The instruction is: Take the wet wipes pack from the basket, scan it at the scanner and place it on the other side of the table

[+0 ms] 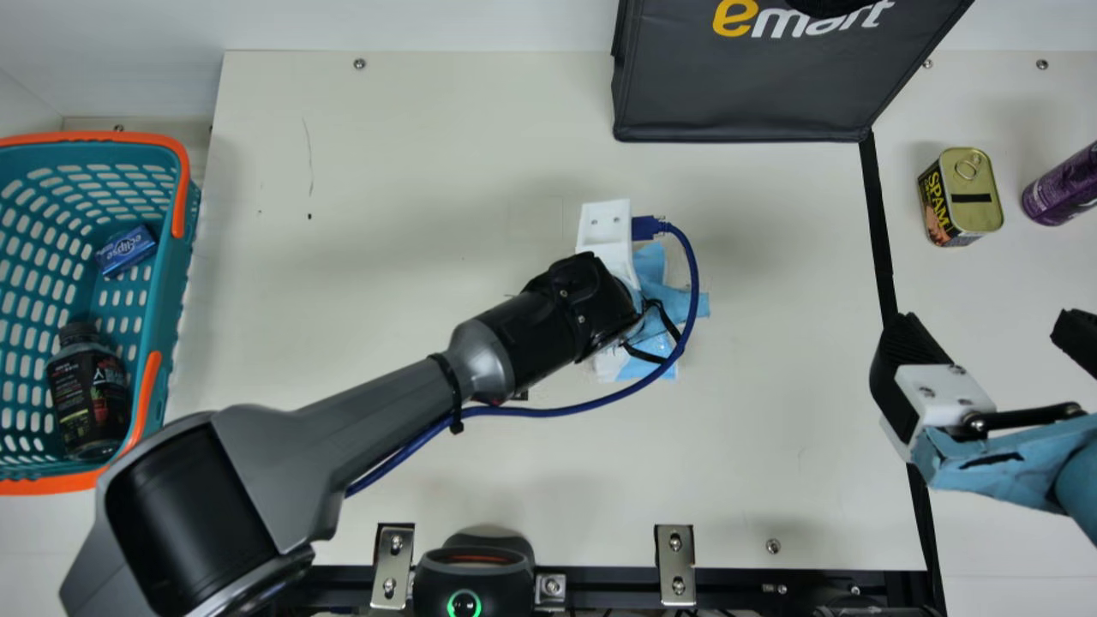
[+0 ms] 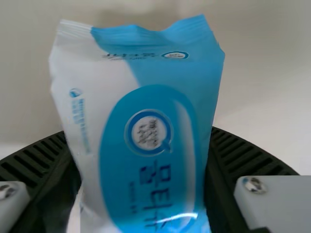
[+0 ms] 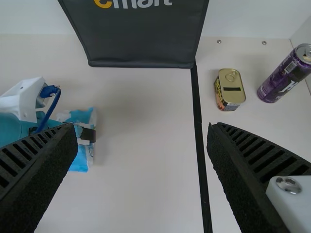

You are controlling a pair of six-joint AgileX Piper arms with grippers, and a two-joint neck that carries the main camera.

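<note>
At nine o'clock from the table's middle, the basket holds one small blue pack and one dark bottle. Near six o'clock is the scanner. At the middle, the left gripper has its fingers closed on the wet wipes pack, and a blue cable loops close by. At one o'clock is a dark bag, toward two a tin. At three, the right gripper is wide open, holding nothing; a purple can is near two.
</note>
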